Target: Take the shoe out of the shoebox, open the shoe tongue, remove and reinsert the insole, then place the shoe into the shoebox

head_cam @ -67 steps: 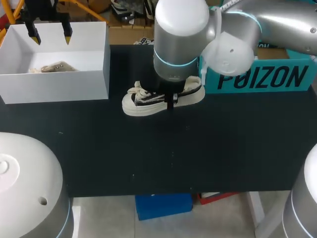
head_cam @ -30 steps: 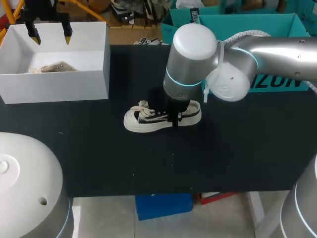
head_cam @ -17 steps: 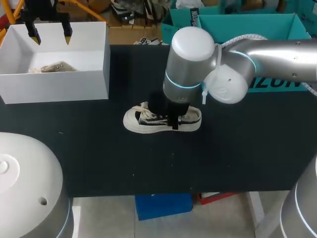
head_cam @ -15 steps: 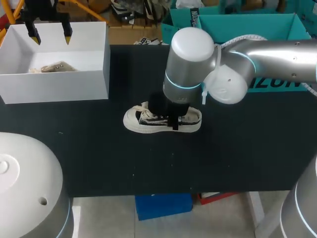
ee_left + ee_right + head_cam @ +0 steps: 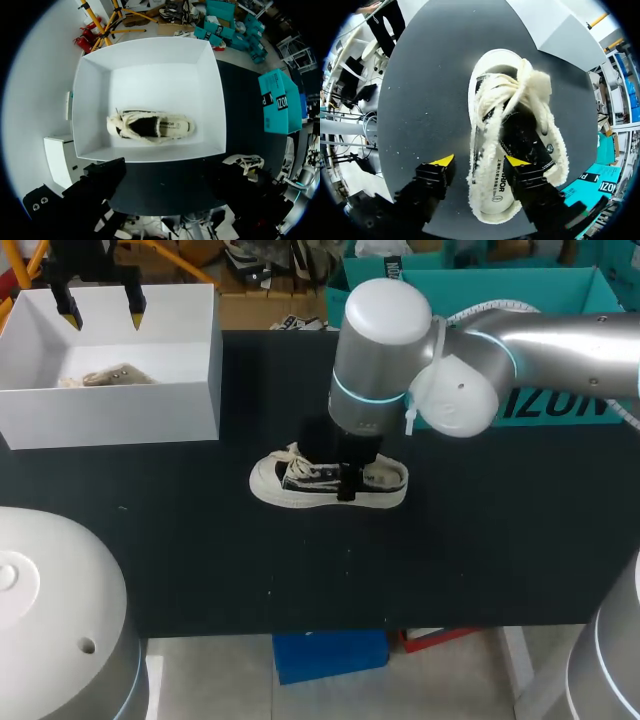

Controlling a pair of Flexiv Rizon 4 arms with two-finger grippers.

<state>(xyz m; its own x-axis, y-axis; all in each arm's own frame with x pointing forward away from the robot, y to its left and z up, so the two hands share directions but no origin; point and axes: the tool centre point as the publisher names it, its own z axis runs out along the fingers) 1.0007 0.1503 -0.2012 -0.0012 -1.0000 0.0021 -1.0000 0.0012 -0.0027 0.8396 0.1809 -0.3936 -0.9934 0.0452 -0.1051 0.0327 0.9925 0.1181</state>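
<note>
A cream low shoe with a black fleecy lining (image 5: 325,483) lies on its sole on the black table (image 5: 200,550), toe to the left. My right gripper (image 5: 347,483) hangs straight over its heel half. In the right wrist view the right gripper (image 5: 480,161) is open; one finger stands over the shoe's (image 5: 512,125) mouth and the other outside over the table, with the side wall loose between them. My left gripper (image 5: 100,312) hovers open over the white shoebox (image 5: 110,410), where a second shoe (image 5: 150,127) lies.
A teal box (image 5: 560,405) stands at the back right, partly hidden behind my right arm. The white shoebox takes up the back left corner. Bare table lies in front of the shoe.
My right arm brought the shoe down onto the table. Its fingers, shut on the shoe before, have now spread apart. The left arm has not moved.
</note>
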